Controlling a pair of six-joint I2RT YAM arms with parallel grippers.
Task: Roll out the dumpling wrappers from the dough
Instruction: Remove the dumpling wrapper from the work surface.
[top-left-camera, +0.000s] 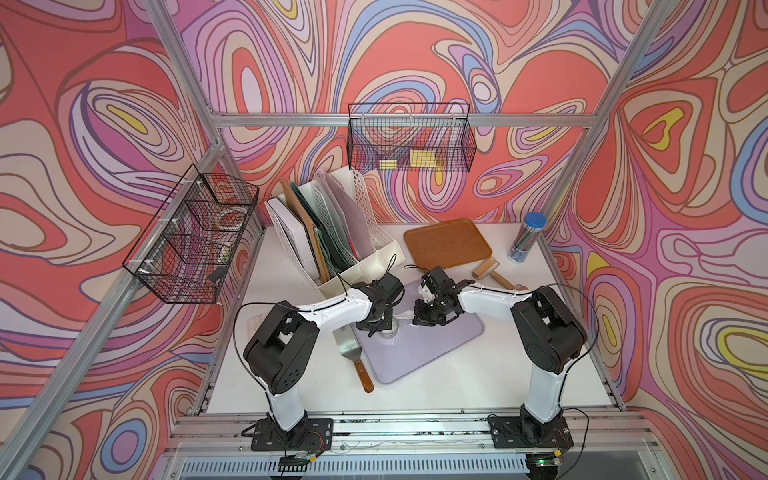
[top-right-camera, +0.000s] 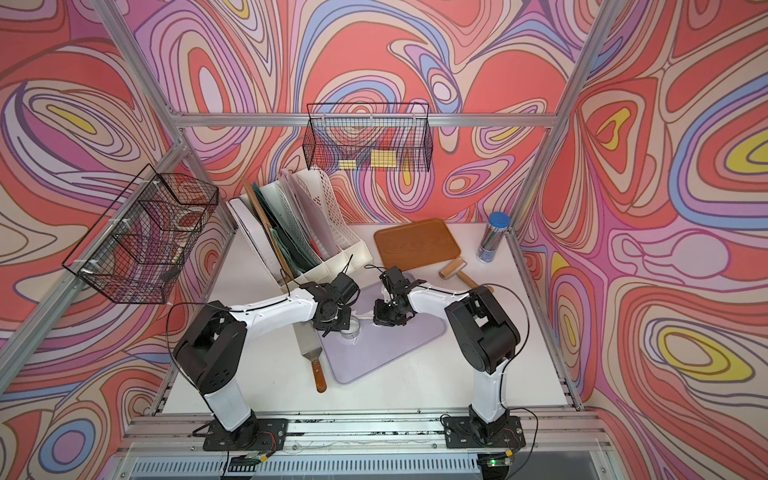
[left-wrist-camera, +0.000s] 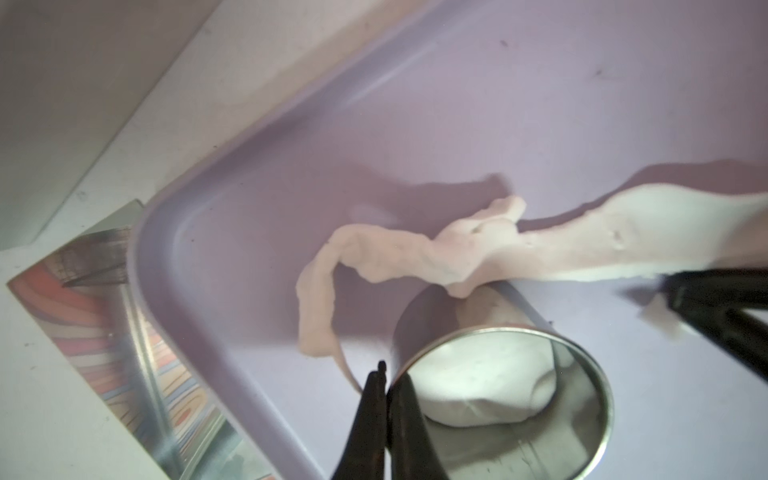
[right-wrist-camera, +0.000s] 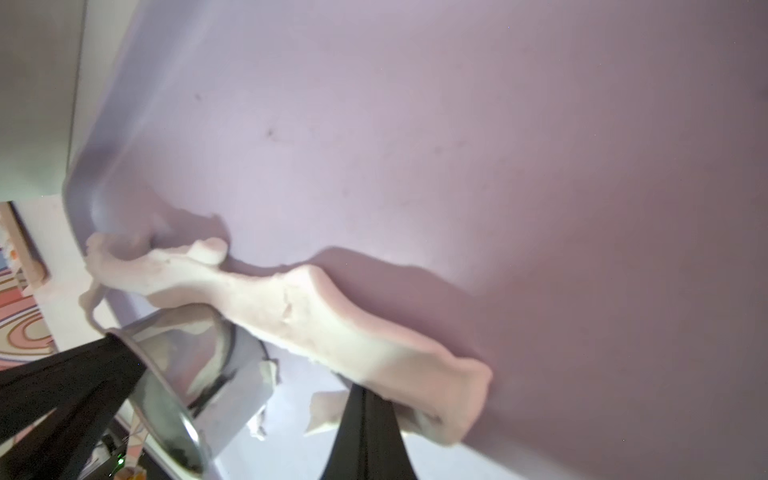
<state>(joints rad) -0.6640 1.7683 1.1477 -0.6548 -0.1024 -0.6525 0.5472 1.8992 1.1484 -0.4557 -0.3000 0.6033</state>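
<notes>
Clamped on the shiny round metal ring cutter (left-wrist-camera: 428, 328), the left hand (left-wrist-camera: 386, 386) is steadying it by the left edge of the lilac plastic tray (left-wrist-camera: 582, 104), apparently shielding the thin white dumpling wrapper (left-wrist-camera: 486, 386) inside. The right hand (right-wrist-camera: 365, 411) is gripping the ragged white dough scrap (right-wrist-camera: 316, 316), seemingly to peel it clear.

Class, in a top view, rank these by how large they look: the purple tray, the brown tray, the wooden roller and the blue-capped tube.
1. purple tray, though the arms hide part of it
2. brown tray
3. wooden roller and blue-capped tube: these look about alike, so no ranking between them
</notes>
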